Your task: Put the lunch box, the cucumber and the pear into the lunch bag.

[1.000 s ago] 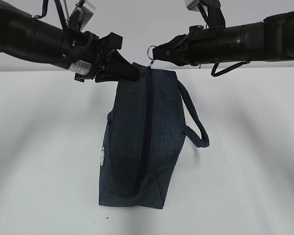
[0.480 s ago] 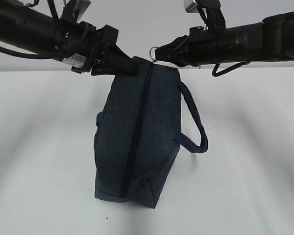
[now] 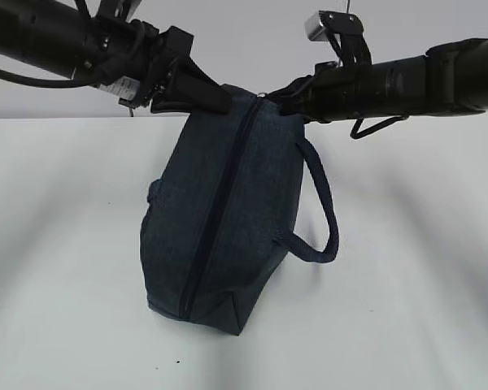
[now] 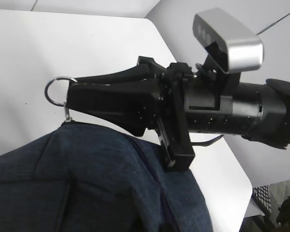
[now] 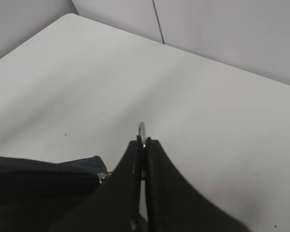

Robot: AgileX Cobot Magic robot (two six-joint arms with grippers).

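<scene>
Bag [image 3: 228, 219] hangs tilted over the table [image 3: 407, 244]; left end effector [image 3: 215, 101] pinches its top corner, right end effector [image 5: 144, 145] pinches the ring [image 4: 55, 92]; bag has swung further left

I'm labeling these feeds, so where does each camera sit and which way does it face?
Exterior: in front, facing the bag; both arms show.
Left wrist: left arm, looking over the bag at the right gripper.
Right wrist: right arm, looking along its shut fingers at the table.
Both wrists share the ring pull.
</scene>
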